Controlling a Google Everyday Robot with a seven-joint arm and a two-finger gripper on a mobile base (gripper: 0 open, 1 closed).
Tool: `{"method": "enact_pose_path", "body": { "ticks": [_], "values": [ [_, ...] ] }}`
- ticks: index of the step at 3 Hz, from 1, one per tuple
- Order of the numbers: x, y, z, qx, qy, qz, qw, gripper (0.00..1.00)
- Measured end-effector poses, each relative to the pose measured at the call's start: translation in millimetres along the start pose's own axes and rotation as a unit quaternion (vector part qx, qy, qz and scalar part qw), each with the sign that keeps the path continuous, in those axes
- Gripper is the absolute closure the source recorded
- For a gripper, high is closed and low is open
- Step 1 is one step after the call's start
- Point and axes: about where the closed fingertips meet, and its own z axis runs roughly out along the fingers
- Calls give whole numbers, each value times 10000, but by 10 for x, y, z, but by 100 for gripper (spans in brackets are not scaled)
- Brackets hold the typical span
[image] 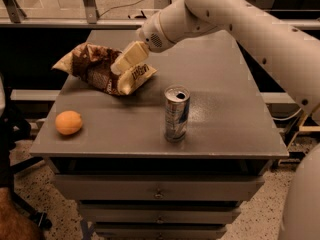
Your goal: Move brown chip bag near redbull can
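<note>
The brown chip bag [97, 66] lies crumpled on the grey table [225, 89] at the back left, dark brown with pale yellow ends. The redbull can [176, 114] stands upright near the table's front middle, apart from the bag. My gripper [122, 64] reaches in from the upper right on a white arm and sits right over the bag's right end, its pale fingers [131, 56] pointing down-left onto the bag.
A small round orange fruit [68, 122] lies near the table's front left edge. The table has drawers below its front edge. A railing and a glass wall run behind the table. The white arm [250, 24] spans the right side.
</note>
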Motion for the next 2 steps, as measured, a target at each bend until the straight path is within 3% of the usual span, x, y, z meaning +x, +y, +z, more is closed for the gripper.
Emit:
{"method": "enact_pose_path", "body": {
  "ticks": [2],
  "values": [
    [123,-2,102,-74,201,153,9997,0]
  ]
}}
